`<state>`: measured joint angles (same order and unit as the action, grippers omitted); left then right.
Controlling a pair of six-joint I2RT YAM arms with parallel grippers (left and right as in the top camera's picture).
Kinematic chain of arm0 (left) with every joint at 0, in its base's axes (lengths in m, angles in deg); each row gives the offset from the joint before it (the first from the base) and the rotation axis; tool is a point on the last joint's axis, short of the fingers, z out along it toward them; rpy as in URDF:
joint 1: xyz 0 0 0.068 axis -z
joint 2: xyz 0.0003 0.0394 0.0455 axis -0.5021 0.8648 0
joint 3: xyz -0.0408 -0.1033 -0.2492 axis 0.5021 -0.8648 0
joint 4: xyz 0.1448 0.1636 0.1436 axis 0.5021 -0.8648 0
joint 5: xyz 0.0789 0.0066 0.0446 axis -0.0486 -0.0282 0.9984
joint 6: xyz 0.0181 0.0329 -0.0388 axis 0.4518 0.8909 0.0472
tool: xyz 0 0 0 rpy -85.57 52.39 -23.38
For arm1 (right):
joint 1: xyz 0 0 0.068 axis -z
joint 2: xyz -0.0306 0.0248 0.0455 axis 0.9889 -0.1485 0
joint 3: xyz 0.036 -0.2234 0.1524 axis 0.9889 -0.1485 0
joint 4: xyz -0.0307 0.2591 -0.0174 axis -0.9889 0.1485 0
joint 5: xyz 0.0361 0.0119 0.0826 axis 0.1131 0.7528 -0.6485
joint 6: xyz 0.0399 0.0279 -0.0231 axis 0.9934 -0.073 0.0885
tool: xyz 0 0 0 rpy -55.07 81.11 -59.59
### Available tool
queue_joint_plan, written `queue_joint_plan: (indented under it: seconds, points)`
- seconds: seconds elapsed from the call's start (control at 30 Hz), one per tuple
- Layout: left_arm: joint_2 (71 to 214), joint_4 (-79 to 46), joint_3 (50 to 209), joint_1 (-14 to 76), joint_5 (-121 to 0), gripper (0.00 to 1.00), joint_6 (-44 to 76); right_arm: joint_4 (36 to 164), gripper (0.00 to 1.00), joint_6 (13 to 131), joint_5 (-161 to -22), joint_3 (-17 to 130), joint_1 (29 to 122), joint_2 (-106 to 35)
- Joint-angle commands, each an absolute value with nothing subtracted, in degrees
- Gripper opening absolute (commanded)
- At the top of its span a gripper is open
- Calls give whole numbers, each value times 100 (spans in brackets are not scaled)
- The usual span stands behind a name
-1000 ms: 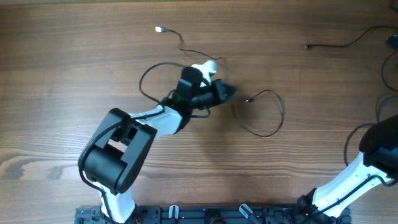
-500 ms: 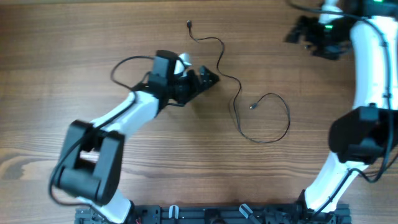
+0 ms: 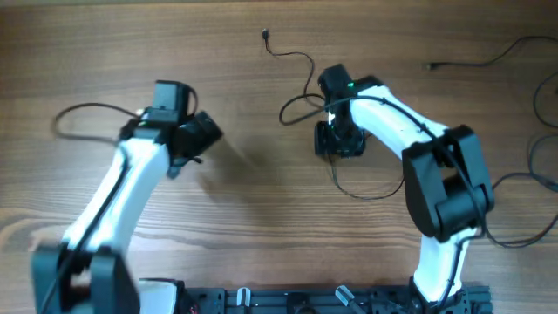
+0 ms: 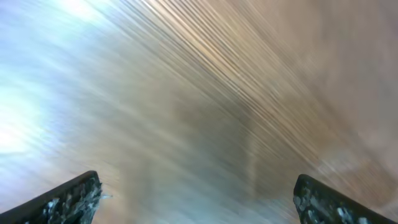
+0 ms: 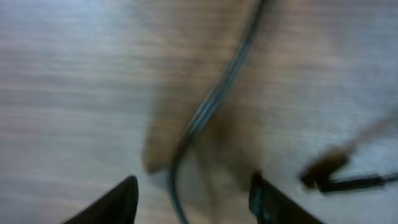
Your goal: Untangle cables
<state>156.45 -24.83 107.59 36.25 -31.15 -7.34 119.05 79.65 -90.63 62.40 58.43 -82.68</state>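
Starting with the overhead view, a long thin black cord (image 3: 301, 55) lies on the brown wooden table (image 3: 261, 227). Its small plug end (image 3: 264, 35) sits up and to the left of the right gripper (image 3: 338, 144), its middle passes under that gripper, and a loose loop spreads just below it. A second thin black cord (image 3: 430, 65) lies well apart, up and to the right of the right gripper. The left gripper (image 3: 202, 135) hangs well to its left, over bare wood. In the left wrist view, the left gripper (image 4: 199, 196) has its fingers spread wide with nothing between them. In the right wrist view, the right gripper (image 5: 193, 193) stands partly open, straddling the blurred cord (image 5: 217, 93) without pinching it, with a dark plug tip (image 5: 326, 168) just to the right. The cord looks very light, limp and slippery, likely to slide or drag its loop along, so a firm pinch on the straight run between the fingers seems best.
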Motion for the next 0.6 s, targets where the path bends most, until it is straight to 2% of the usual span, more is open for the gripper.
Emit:
queue_joint_plan:
  seconds: [0.0,0.1,0.27,0.4,0.5,0.57]
  points:
    - [14533,-2938,10765,3385,-1974,100,-642,11192,4,8195,-8974,5812,5815,-8380]
    - [14045,-3366,10765,3361,-1976,100,-642,11061,4,7600,-8971,6413,5926,-8076]
    - [14015,-3696,10750,3361,-1976,100,-646,10991,4,6566,-8860,8043,6492,-6246]
    - [14017,-3681,10750,3361,-1976,100,-644,10193,4,6127,-8320,8087,7072,-5298]
    - [14017,-3681,10750,3361,-1980,100,-644,9566,4,5520,-8270,8069,7454,-5355]
    - [14017,-3681,10750,3361,-1980,100,-644,9219,4,5533,-8272,8069,7666,-5540]
